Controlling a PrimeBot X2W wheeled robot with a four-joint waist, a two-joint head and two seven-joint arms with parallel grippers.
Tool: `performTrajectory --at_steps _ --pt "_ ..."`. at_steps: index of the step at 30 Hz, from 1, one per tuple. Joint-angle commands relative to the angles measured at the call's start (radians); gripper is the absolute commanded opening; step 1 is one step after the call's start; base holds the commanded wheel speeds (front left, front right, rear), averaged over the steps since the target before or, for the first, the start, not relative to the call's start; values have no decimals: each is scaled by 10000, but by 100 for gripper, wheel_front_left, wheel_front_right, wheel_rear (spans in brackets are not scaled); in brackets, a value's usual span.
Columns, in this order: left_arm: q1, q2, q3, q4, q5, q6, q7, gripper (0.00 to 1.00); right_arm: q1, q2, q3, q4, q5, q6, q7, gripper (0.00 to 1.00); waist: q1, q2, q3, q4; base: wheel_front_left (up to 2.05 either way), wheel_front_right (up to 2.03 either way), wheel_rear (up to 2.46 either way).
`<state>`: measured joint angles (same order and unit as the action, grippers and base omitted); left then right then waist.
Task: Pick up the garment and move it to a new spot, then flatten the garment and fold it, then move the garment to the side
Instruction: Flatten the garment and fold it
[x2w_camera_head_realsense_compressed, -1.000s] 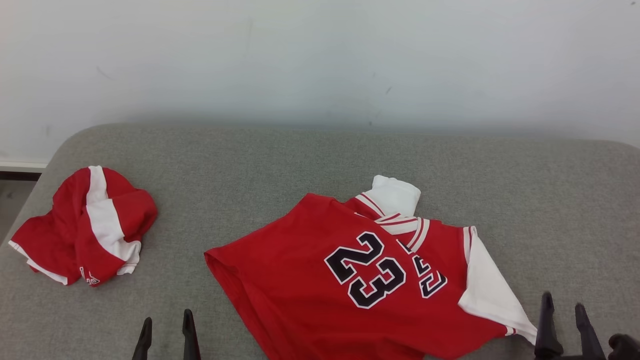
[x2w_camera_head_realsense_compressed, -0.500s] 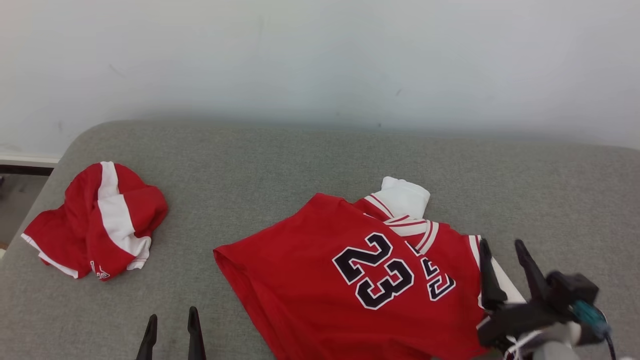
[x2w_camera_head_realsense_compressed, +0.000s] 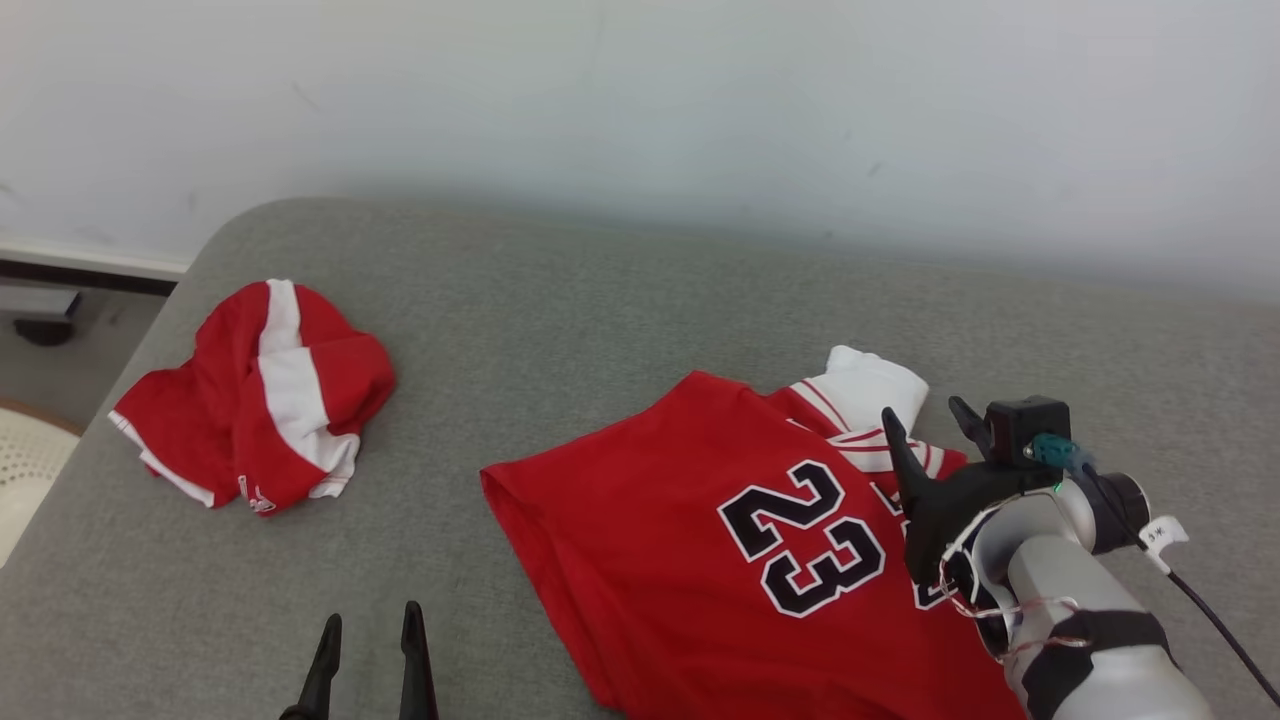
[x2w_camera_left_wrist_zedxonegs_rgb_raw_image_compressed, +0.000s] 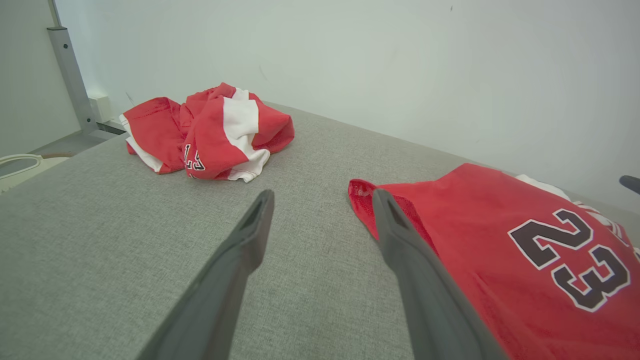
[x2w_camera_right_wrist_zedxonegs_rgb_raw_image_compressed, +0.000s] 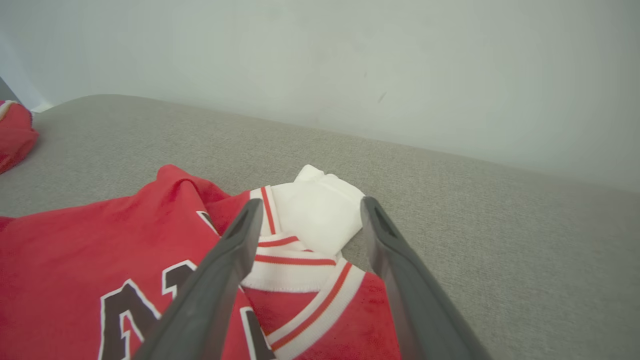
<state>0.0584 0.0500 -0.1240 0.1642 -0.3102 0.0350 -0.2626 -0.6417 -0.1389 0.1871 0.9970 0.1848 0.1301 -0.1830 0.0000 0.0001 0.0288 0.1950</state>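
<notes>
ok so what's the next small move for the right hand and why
Probably lower the right hand and close it on the striped collar of the red jersey. It is open and hovers just above that bunched collar and the folded white sleeve, gripping nothing, and the jersey lies rumpled on the grey surface.

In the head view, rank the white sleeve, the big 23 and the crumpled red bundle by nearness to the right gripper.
1. White sleeve, just beyond the right gripper.
2. Big 23, to its left.
3. Crumpled red bundle, far left.
</notes>
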Motion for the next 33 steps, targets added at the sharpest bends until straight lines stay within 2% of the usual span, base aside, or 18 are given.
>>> performTrajectory --at_steps 1,10,23,24,25,26,33 --pt "-146 6 -49 31 -88 -11 -35 100 -273 -16 93 314 77 15 95 100 0 -1 171 316 0 0 0" --pt "-425 5 -396 52 -185 3 -35 100 -1784 -149 639 2350 27 15 971 100 0 -1 481 1076 0 0 0" --pt "-617 6 -690 -12 -240 62 -35 100 -1772 -488 474 2930 -620 15 2832 100 0 -1 849 1585 0 0 0" --pt "-636 5 -705 -18 -247 65 -35 100 -1725 -500 414 2941 -667 15 3012 91 0 -1 879 1603 0 0 0" --pt "-648 5 -725 -26 -249 67 -35 100 -1702 -497 389 2948 -722 15 3076 43 0 -1 918 1625 0 0 0" --pt "-644 6 -737 -38 -245 80 -35 100 -1723 -507 345 2951 -743 15 2994 0 0 -1 947 1640 0 0 0" --pt "-733 5 -802 -55 -326 154 -35 100 -2478 -940 -275 2910 -991 13 2004 0 0 -1 1114 1661 0 0 0"
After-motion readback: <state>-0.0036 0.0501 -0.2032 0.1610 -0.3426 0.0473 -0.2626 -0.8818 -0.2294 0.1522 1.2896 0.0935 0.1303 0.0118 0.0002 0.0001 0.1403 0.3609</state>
